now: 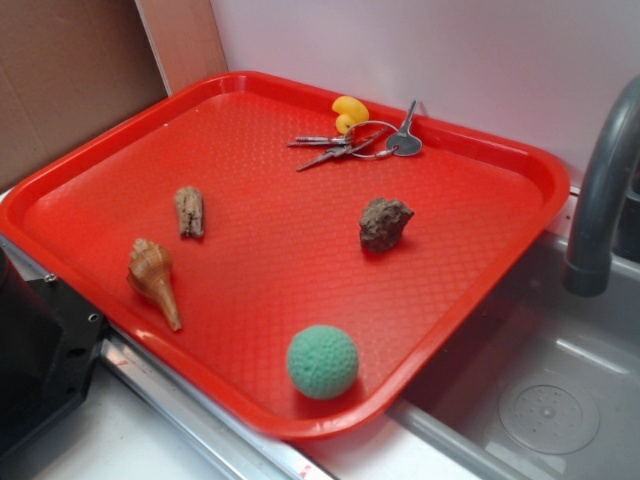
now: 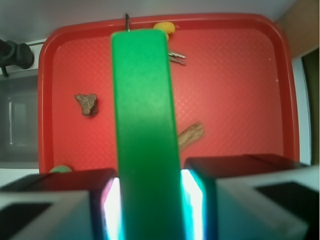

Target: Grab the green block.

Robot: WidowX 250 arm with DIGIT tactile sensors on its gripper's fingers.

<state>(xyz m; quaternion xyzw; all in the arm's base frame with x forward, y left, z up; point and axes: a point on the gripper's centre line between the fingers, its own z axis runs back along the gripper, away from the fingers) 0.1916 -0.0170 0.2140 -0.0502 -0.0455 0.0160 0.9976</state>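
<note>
In the wrist view the green block [image 2: 144,125] stands between my two fingers, a long flat solid-green piece reaching from the bottom of the frame to the top. My gripper [image 2: 149,200] is shut on it and holds it well above the red tray [image 2: 240,75]. In the exterior view neither the block nor the gripper shows; only the tray [image 1: 120,140] and its loose things do.
On the tray lie a round dimpled green ball [image 1: 322,362], a brown rock [image 1: 384,223], a seashell [image 1: 152,278], a piece of bark [image 1: 189,211], keys [image 1: 350,146] and a yellow piece [image 1: 349,110]. A grey faucet [image 1: 600,190] and sink stand to the right.
</note>
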